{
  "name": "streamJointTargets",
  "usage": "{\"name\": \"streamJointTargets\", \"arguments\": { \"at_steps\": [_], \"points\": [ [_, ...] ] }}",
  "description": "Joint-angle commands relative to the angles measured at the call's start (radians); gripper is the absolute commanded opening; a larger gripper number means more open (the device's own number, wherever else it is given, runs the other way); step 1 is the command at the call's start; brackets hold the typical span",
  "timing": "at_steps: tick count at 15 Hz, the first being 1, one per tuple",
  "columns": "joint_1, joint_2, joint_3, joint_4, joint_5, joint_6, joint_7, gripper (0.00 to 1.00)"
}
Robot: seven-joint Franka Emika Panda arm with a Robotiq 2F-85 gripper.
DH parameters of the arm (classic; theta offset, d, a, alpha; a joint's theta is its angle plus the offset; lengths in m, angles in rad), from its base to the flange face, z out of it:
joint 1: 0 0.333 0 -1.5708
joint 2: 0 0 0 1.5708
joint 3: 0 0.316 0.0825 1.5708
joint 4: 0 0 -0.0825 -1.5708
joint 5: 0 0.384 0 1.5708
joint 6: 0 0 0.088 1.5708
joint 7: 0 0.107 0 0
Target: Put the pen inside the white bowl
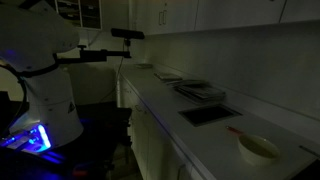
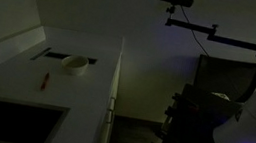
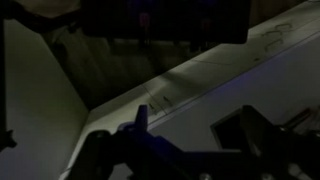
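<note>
The room is dark. The pen (image 1: 235, 129) is a thin reddish stick lying flat on the white counter; it also shows in an exterior view (image 2: 43, 80). The white bowl (image 1: 258, 148) stands upright a short way from it, apart from it, and appears empty (image 2: 74, 63). In the wrist view my gripper (image 3: 197, 130) shows two dark fingers spread apart with nothing between them, over a pale surface. The pen, but not the bowl, is in the wrist view. The gripper itself cannot be made out in either exterior view.
A dark flat rectangle (image 1: 208, 115) is set in the counter beyond the pen, and flat stacked items (image 1: 200, 92) lie further back. The robot body (image 1: 45, 95) stands off the counter's long front side. A camera on a boom (image 2: 175, 0) hangs overhead. The counter edge (image 2: 115, 90) drops to the floor.
</note>
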Motion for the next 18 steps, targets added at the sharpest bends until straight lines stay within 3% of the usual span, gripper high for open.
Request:
{"name": "streamJointTargets", "arguments": {
  "at_steps": [1,5,9,12,15,18],
  "points": [
    [-0.029,0.007,0.02,0.002,0.01,-0.001,-0.013,1.0],
    [-0.029,0.007,0.02,0.002,0.01,-0.001,-0.013,1.0],
    [-0.04,0.091,0.116,-0.017,0.087,0.138,0.256,1.0],
    [-0.021,0.212,0.222,-0.039,0.187,0.312,0.483,1.0],
    [-0.004,0.35,0.319,-0.074,0.24,0.568,0.679,1.0],
    [0.018,0.506,0.371,-0.066,0.251,0.742,0.854,1.0]
  ]
}}
